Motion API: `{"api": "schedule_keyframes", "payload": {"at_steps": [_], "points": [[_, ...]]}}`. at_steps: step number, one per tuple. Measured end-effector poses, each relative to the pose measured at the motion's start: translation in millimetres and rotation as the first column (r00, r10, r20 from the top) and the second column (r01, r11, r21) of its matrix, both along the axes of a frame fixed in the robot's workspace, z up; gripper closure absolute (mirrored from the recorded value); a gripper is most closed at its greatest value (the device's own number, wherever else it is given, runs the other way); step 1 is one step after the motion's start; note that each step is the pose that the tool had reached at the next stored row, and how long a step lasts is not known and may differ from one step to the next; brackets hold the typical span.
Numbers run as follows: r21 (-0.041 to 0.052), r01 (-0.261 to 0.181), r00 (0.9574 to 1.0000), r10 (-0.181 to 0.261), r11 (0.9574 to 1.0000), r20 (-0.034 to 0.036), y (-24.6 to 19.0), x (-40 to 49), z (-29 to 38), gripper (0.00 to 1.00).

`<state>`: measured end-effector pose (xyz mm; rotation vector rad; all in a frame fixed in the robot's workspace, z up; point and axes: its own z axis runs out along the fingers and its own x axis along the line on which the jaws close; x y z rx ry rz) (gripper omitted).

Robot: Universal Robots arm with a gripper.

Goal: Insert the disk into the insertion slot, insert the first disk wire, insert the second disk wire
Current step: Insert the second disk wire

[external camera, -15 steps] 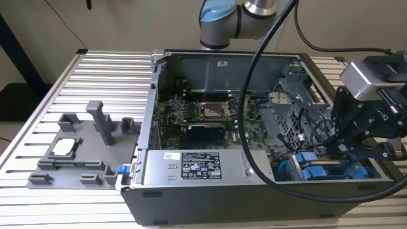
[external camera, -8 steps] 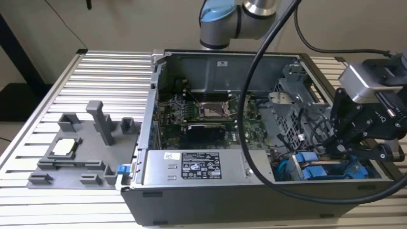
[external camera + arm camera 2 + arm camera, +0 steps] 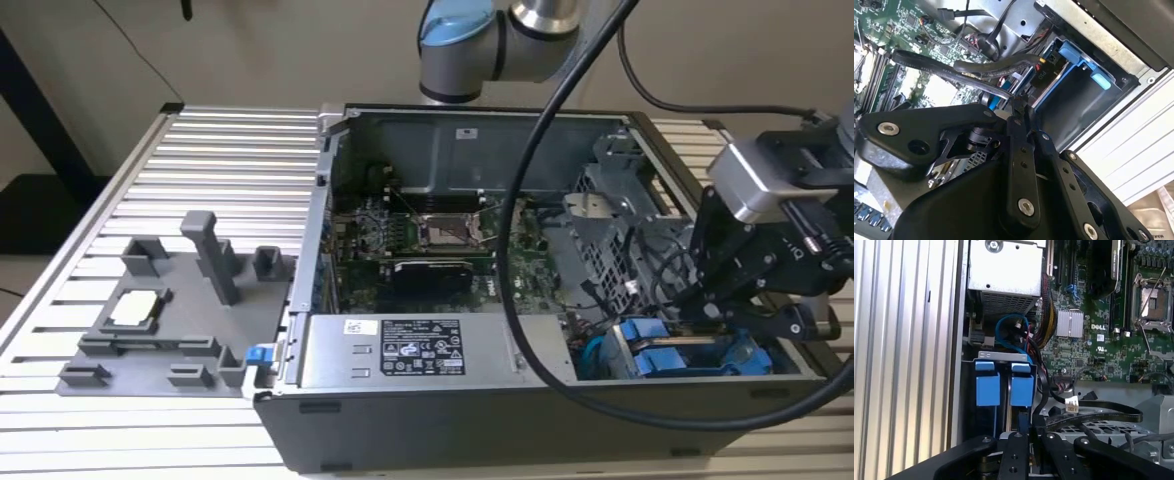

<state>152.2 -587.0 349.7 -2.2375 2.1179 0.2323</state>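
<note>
The blue carrier frame of the disk sits down in the insertion slot at the case's front corner, on the exterior view's right. Its blue tabs show side by side, and the frame lines the dark bay. The disk's metal face is hidden. My gripper reaches into that corner. Its black fingers are shut on a black flat wire, right above the carrier. In the second wrist view the fingertips pinch the same black wire. A white paper label lies beside them.
A grey labelled power-supply box stands beside the bay. The motherboard fills the case floor and a perforated metal cage rises behind the gripper. A blue wire loop and loose black cables crowd the corner. A grey fixture rests on the slatted table.
</note>
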Motion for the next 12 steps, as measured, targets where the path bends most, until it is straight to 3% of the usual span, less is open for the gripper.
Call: {"api": "schedule_keyframes", "payload": {"at_steps": [12], "points": [[0.0000,0.000,1.0000,0.000,1.0000,0.0002,0.0,5.7,-6.5,0.84]]}}
